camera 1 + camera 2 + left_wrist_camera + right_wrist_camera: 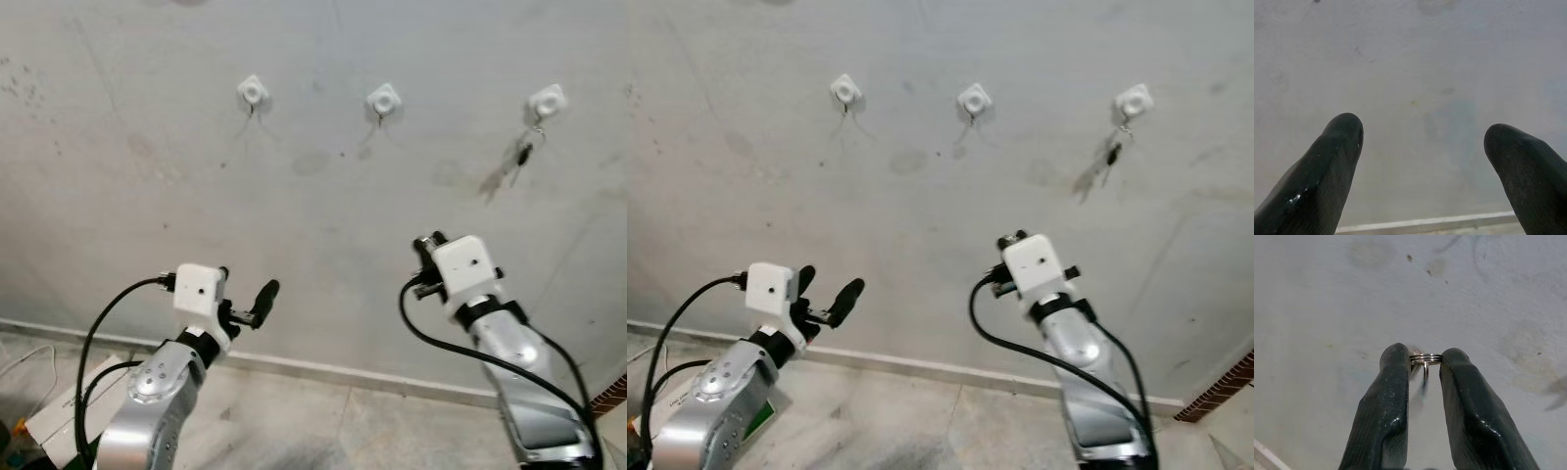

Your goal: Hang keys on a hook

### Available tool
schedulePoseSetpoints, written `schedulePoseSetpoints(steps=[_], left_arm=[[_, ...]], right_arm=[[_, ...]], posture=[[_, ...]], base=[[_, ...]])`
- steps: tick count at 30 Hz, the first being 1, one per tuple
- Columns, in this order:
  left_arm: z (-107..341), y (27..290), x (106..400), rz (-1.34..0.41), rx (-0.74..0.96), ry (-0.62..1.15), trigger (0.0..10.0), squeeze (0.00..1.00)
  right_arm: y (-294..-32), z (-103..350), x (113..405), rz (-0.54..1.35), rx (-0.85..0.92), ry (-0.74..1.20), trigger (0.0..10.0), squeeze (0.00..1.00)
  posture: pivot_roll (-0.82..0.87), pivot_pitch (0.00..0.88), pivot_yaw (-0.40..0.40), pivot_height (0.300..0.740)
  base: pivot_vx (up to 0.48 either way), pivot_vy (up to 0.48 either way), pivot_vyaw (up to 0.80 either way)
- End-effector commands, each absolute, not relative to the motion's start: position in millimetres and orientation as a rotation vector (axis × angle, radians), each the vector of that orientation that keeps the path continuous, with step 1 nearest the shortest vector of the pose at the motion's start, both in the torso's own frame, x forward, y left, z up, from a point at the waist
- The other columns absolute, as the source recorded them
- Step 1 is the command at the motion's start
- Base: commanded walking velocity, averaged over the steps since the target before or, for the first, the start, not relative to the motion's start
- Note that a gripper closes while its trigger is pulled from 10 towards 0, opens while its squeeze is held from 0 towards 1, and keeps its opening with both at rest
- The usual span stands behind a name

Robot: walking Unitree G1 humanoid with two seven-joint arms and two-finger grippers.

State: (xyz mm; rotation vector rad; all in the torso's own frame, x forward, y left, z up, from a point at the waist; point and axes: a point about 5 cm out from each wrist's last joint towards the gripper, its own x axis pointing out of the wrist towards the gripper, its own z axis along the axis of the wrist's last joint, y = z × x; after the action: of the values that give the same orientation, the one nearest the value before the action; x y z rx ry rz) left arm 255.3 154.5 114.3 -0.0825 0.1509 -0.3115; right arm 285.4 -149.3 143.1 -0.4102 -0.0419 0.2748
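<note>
Three white hooks are fixed in a row high on the grey wall: a left hook [252, 91], a middle hook [383, 99] and a right hook [546, 101]. A bunch of keys [519, 155] hangs from the right hook. My right gripper [1425, 360] is shut on a silver key ring [1425, 358], pinched between its two fingertips and held up in front of the bare wall, below the middle and right hooks. My left gripper [245, 294] is raised lower on the left, open, with nothing between its fingers [1337, 147].
A pale baseboard [323, 370] runs along the foot of the wall above a tiled floor. A white box [59, 411] and loose cables lie at the lower left. A strip of brick [612, 395] shows at the lower right.
</note>
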Motion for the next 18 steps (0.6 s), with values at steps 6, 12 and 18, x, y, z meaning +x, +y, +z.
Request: schedulePoseSetpoints(steps=[6,12,18], left_arm=[[115.1,147.6,254.5,-0.334,-0.090,0.150,10.0,0.00],[114.9,147.0,254.0,-0.337,-0.093,0.152,10.0,0.00],[115.5,145.5,253.2,-0.336,-0.109,0.142,10.0,0.00]], right_arm=[[-155.7,148.0,286.5,0.254,-0.424,-0.055,10.0,0.00],[-155.4,147.8,286.8,0.257,-0.427,-0.056,10.0,0.00],[-155.8,147.8,286.4,0.260,-0.430,-0.056,10.0,0.00]], posture=[[0.01,0.000,0.032,0.740],[0.01,0.000,0.030,0.740],[0.01,0.000,0.028,0.740]], base=[[0.344,0.000,0.00],[0.343,0.000,0.00],[0.108,0.000,0.00]])
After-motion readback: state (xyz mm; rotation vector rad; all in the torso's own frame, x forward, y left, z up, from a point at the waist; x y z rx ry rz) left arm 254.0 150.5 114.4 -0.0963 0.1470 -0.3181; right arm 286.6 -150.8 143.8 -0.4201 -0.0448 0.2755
